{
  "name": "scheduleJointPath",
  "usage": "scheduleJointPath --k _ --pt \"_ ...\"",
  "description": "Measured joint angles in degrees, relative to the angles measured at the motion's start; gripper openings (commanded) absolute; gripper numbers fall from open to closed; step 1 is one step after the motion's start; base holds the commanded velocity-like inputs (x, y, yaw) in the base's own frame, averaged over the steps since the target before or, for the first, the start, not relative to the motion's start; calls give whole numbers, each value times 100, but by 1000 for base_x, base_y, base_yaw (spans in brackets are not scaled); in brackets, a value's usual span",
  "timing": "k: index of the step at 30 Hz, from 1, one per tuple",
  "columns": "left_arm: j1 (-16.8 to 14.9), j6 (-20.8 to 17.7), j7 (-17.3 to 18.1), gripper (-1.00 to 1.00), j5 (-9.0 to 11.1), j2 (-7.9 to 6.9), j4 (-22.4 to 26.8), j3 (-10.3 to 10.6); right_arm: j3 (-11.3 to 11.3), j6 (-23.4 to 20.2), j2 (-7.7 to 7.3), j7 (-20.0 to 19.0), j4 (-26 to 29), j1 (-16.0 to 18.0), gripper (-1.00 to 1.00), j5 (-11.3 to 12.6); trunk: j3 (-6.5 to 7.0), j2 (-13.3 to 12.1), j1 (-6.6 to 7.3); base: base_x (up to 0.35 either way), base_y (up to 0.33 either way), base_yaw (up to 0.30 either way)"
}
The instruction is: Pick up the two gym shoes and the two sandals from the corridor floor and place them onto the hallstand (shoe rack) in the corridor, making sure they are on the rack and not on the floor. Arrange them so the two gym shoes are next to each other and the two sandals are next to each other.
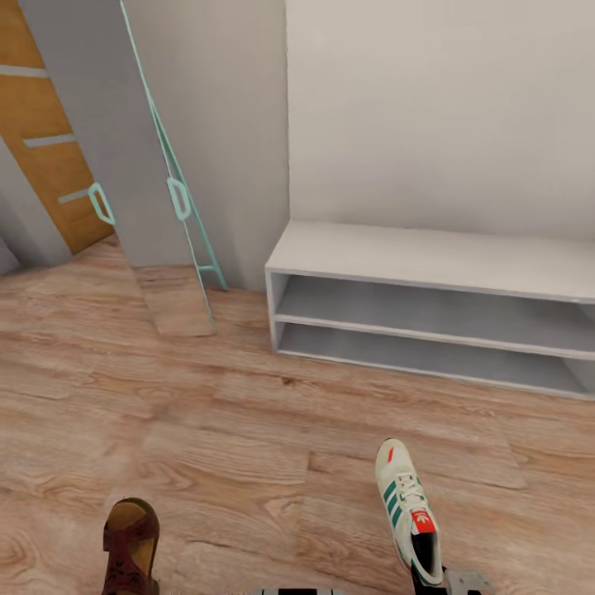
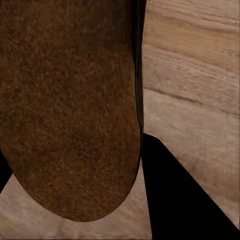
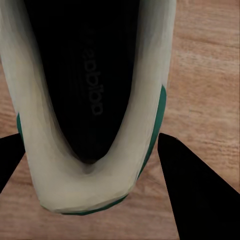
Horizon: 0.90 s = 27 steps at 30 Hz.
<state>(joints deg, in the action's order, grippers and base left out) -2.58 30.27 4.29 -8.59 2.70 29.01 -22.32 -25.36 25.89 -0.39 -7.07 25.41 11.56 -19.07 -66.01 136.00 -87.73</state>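
A cream-white gym shoe [image 1: 406, 512] with green stripes and a red tongue patch hangs over the wood-plank corridor floor [image 1: 248, 430], toe pointing toward the hallstand [image 1: 430, 256]. My right gripper [image 3: 90, 137] is shut on its heel, a dark finger [image 3: 192, 190] pressing each side; part of that gripper [image 1: 453, 580] sits at the shoe's heel. A dark brown sandal [image 1: 130, 545] with a tan footbed is at the lower left. Its brown surface [image 2: 70, 105] sits between the fingers [image 2: 172, 195] of my left gripper [image 2: 72, 145], which is shut on it. The second shoe and second sandal are out of view.
The hallstand is a pale grey low bench with two open shelves [image 1: 430, 318] and a tall back panel [image 1: 446, 116]; nothing lies on it. A grey panel with teal handles [image 1: 178, 198] leans at the left, beside a wooden door [image 1: 41, 149]. Open floor lies between me and the bench.
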Motion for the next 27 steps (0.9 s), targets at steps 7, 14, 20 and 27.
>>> scheduleJointPath --k 7,14,20,27 --pt "0 145 11 -100 129 -5 -169 -56 0 2 3 0 0 -1 -100 0 0 0 0 0 0 278" --pt "0 158 9 -100 143 -9 -180 -62 0 7 0 0 0 0 -100 0 0 0 0 0 0 278" --pt "-1 164 10 -100 145 -12 -177 -64 0 8 0 0 3 0 -100 0 0 0 0 0 0 278" --pt "-6 161 13 -100 140 -13 -174 -64 0 8 0 0 1 1 -100 0 0 0 0 4 1 277"
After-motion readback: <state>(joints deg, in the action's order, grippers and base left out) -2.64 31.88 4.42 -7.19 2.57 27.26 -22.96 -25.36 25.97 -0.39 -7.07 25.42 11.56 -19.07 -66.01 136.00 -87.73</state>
